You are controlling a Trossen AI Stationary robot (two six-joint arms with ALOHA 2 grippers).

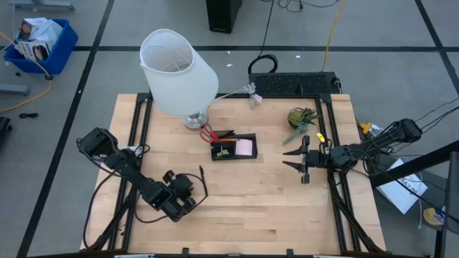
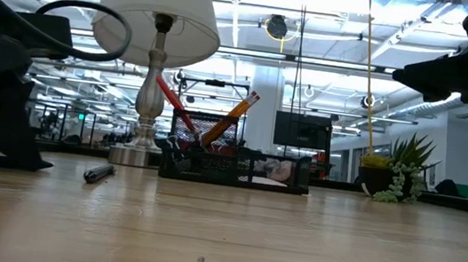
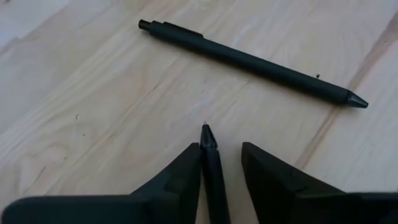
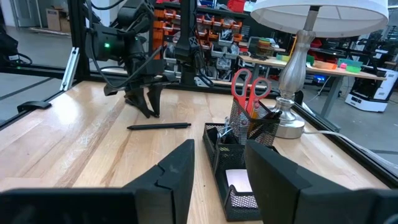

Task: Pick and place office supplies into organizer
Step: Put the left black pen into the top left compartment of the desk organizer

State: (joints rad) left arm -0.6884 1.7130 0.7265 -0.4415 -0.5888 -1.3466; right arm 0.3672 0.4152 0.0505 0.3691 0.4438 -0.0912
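The wooden bench [image 1: 272,208] carries a lamp [image 1: 177,70] with a white shade near its far edge, left of the middle. Just beside the lamp's base stands the black organizer [image 1: 234,147], roughly at the bench's centre; red-handled scissors [image 4: 249,87] and an orange pencil [image 2: 231,118] stand upright in its mesh cup, and a pink sticky-note pad [image 1: 244,147] lies in its wider compartment. A small potted plant [image 1: 301,118] sits toward the far right corner.

The left hand [image 1: 181,195] is low over the bench near the front-left area, its fingers narrowly parted around a black pen [image 3: 210,168] that lies between them, tip pointing forward. A second black pen [image 3: 249,61] lies flat on the bench just ahead of it, apart from the fingers.

The right hand [image 1: 295,158] hovers above the bench's right side, fingers open and empty, facing the organizer.
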